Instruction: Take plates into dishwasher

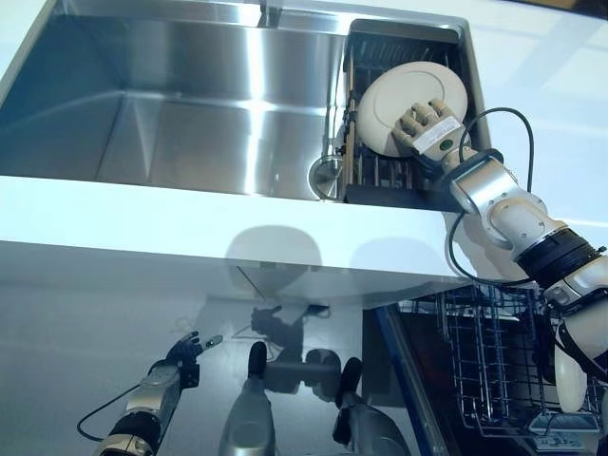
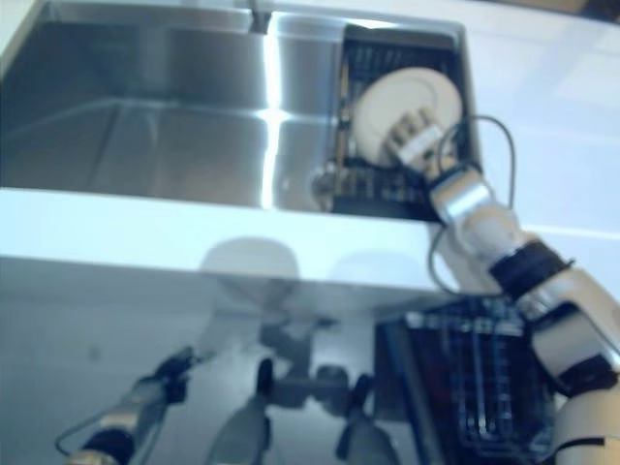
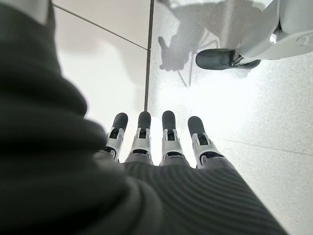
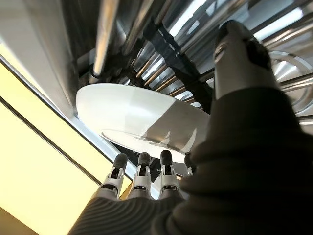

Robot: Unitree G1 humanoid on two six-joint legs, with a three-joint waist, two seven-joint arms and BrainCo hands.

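Over the dark drying rack (image 1: 380, 176) at the right end of the steel sink (image 1: 190, 123), the right hand (image 1: 429, 128) is open at a white plate (image 1: 399, 95), not yet gripping it. Below the counter (image 1: 190, 214), the dishwasher's wire rack (image 1: 475, 351) stands pulled out at the lower right. Down at the lower left, the left hand (image 1: 185, 353) hangs above the floor with straight, empty fingers.
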